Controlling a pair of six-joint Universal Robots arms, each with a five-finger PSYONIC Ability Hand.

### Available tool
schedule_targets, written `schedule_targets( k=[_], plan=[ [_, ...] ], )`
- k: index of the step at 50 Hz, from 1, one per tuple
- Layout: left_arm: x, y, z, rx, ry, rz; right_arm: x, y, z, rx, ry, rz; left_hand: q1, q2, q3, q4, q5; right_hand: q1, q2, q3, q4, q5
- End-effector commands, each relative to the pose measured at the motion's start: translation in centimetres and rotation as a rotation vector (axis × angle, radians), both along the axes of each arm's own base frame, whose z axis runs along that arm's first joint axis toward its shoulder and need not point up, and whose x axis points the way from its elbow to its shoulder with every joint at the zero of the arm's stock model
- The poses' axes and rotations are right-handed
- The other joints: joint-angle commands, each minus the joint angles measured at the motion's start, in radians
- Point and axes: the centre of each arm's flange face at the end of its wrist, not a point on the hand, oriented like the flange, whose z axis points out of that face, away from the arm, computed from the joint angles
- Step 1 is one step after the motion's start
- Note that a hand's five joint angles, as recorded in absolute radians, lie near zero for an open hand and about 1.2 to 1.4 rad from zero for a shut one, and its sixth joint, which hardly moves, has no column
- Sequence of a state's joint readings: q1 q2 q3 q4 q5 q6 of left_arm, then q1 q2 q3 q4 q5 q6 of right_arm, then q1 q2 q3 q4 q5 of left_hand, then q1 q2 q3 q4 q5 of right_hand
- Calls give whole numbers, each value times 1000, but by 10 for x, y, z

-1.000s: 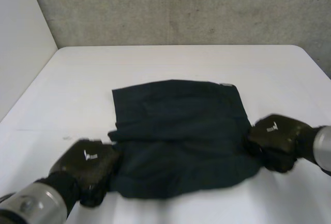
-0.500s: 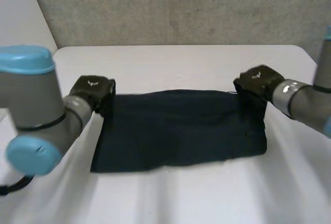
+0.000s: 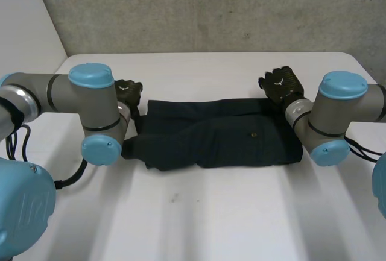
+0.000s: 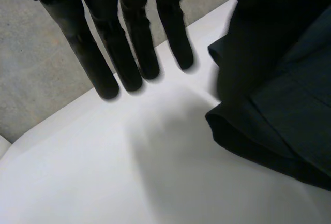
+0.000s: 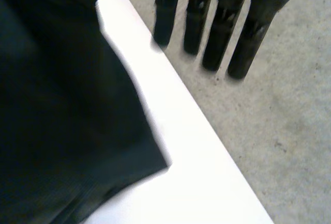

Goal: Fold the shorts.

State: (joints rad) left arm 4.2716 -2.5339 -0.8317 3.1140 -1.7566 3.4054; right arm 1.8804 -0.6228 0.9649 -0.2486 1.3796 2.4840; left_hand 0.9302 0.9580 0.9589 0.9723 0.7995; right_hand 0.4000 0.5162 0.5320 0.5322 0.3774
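The left arm's joint hides part of the left robot hand and one end of the shorts; a pale speck on the cloth is too small to tell.

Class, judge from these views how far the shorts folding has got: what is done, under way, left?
Done: the shorts lie doubled into a flat band on the table, layers showing at one end. In hand: nothing; the left hand and right hand are open, fingers straight, by the band's far corners. Left: probably an end-to-end fold and tidying the uneven left end.
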Motion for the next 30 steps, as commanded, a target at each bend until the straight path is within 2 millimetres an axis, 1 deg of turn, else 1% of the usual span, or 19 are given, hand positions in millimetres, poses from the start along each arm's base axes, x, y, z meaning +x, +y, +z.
schedule_targets(
  k=[1,2,3,4,7,8,10,12,13,15,17,19,20,22,24,26,27,30],
  plan=[
    [-5,11,8,0,0,-16,3,4,28,-62,-33,-12,-505,-533,-534,-547,-549,-226,-342,-358,-358,-377],
    [-5,15,16,-6,8,-20,2,5,36,-69,-43,-17,-563,-591,-592,-606,-607,-226,-342,-358,-358,-377],
    [-4,18,21,-7,13,-22,1,6,43,-76,-55,-20,-567,-595,-596,-609,-611,-226,-342,-358,-358,-377],
    [-3,20,26,-8,15,-27,-2,10,57,-77,-86,-26,-564,-592,-593,-606,-608,-226,-342,-358,-358,-377],
    [1,31,38,-13,19,-36,-6,17,74,-69,-140,-29,-555,-583,-584,-597,-599,-226,-342,-358,-358,-377],
    [2,33,42,-20,23,-36,-8,22,85,-65,-175,-27,-552,-580,-581,-594,-596,-226,-342,-358,-358,-377],
    [3,37,53,-44,36,-43,-11,28,96,-58,-205,-28,-552,-580,-581,-594,-596,-226,-342,-358,-358,-377],
    [1,37,58,-67,52,-63,-14,38,108,-39,-231,-28,-552,-580,-581,-594,-596,-226,-342,-358,-358,-377],
    [-3,37,62,-88,69,-104,-15,41,111,-30,-235,-26,-541,-569,-569,-583,-584,-226,-342,-358,-358,-377],
    [-4,34,62,-98,81,-137,-16,46,114,-3,-237,-18,-538,-565,-566,-580,-581,-226,-342,-358,-358,-377],
    [-8,31,66,-111,98,-195,-15,55,114,60,-224,7,-535,-563,-563,-577,-578,-216,-332,-348,-348,-368],
    [-9,27,66,-117,104,-221,-15,59,113,101,-217,25,-532,-560,-560,-574,-576,-136,-253,-268,-269,-288],
    [-10,25,64,-116,107,-235,-14,63,111,148,-212,39,-523,-551,-552,-565,-567,-84,-200,-216,-216,-236],
    [-14,16,52,-103,109,-263,-15,64,110,183,-216,48,-514,-542,-543,-556,-558,-19,-135,-151,-151,-171],
    [-18,11,45,-100,107,-277,-18,62,106,236,-228,41,-514,-542,-543,-556,-558,136,20,4,4,-16],
    [-21,5,38,-94,108,-283,-21,60,100,282,-243,32,-499,-527,-528,-542,-543,166,50,34,34,14],
    [-22,3,35,-89,106,-284,-21,61,95,317,-250,31,-494,-521,-522,-536,-537,178,62,46,46,26],
    [-21,-3,25,-66,104,-305,-21,66,90,373,-248,42,-479,-507,-508,-521,-523,181,65,49,49,29]
  ],
)
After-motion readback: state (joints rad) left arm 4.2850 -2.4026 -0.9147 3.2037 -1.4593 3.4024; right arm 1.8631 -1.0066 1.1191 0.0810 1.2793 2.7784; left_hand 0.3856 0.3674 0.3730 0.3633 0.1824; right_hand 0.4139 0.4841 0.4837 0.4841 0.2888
